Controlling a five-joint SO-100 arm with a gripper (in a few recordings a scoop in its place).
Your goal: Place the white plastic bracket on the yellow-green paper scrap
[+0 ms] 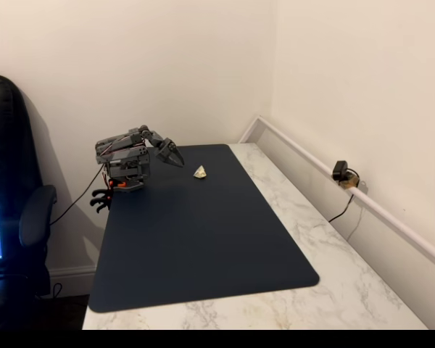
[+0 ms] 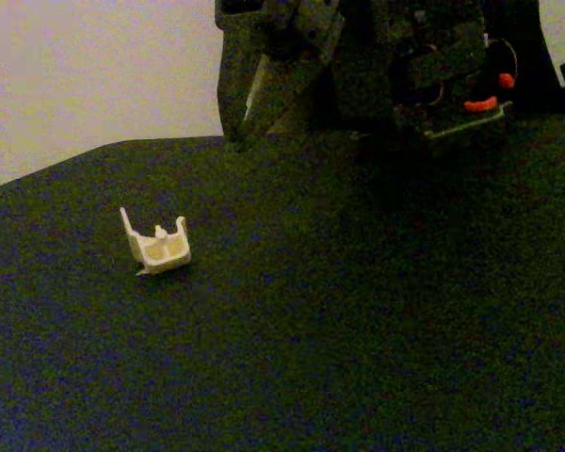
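Observation:
The white plastic bracket point(image 1: 201, 172) point(image 2: 157, 247) rests on the dark mat point(image 1: 203, 239) near its far edge, with its prongs pointing up. A yellowish tint shows inside and under it, which may be the yellow-green paper scrap; I cannot tell for sure. My arm is folded at the mat's back left corner. The gripper point(image 1: 178, 160) point(image 2: 237, 139) hangs a little above the mat, apart from the bracket. In both fixed views its jaws look closed together with nothing between them.
The mat lies on a white marble-look table point(image 1: 333, 239) set into a wall corner. A small camera point(image 1: 342, 174) with a cable sits on the ledge at the right. A dark office chair point(image 1: 18, 217) stands left of the table.

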